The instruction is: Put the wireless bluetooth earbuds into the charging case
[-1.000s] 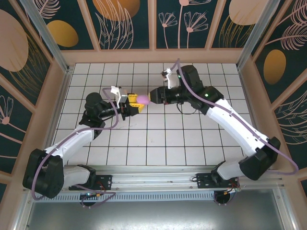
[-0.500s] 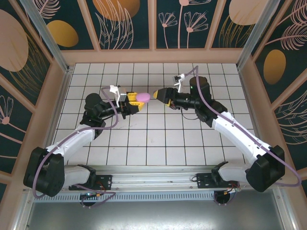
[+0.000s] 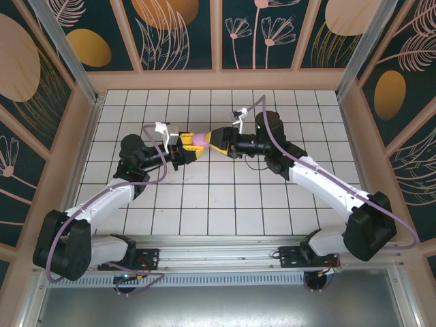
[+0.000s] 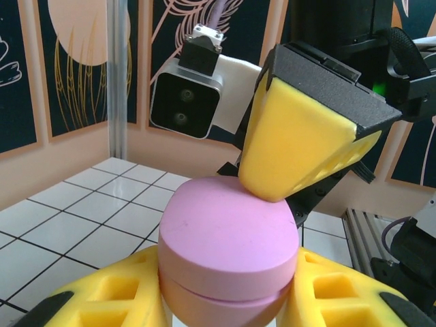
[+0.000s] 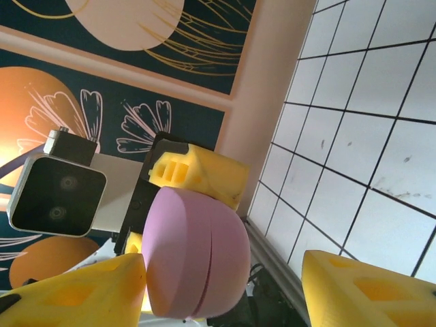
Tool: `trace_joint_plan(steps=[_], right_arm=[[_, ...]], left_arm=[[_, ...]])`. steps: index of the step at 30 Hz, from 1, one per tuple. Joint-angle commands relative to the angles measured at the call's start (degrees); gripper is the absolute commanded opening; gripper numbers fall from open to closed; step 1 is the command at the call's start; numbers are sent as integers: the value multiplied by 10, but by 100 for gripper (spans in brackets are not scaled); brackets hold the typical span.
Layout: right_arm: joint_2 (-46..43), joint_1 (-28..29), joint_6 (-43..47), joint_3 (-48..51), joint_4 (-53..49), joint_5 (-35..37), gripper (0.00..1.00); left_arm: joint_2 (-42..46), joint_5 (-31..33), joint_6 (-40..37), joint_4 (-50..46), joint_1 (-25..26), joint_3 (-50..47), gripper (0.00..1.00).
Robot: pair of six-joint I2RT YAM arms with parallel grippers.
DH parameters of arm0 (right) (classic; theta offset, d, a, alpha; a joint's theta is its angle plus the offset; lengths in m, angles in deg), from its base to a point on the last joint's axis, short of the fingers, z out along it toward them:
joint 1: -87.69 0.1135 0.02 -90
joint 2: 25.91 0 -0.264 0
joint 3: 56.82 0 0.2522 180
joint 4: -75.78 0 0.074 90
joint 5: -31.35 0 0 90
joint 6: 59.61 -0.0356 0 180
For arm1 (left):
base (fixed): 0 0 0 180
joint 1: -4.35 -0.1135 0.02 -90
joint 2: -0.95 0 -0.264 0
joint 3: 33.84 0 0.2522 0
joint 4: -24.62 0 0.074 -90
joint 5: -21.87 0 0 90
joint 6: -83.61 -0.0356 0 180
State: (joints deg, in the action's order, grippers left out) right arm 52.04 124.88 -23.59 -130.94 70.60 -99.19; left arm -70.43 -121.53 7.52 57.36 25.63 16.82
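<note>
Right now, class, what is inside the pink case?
The pink case is shut, clamped in the left hand; only lid and seam show. Anything inside is covered.

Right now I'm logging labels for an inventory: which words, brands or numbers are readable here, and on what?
None readable. The pink case in the left tool is plain; the right tool and the wrist camera above it show no legible marking; the wall panels bear only drawings.

The charging case sits in the left hand above the table, the right hand touching its right side
</note>
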Motion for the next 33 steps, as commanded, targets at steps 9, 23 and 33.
trace_joint_plan(steps=[9,23,33], right_arm=[[30,5,-28,-30,63,-60,32],[12,-36,-71,3,80,-29,22],[21,-48,-1,36,15,20,22]], left_arm=[[26,4,-4,-16,0,1,7],[81,34,-63,-116,-1,-16,59],[154,194,-94,-226,0,-33,66]])
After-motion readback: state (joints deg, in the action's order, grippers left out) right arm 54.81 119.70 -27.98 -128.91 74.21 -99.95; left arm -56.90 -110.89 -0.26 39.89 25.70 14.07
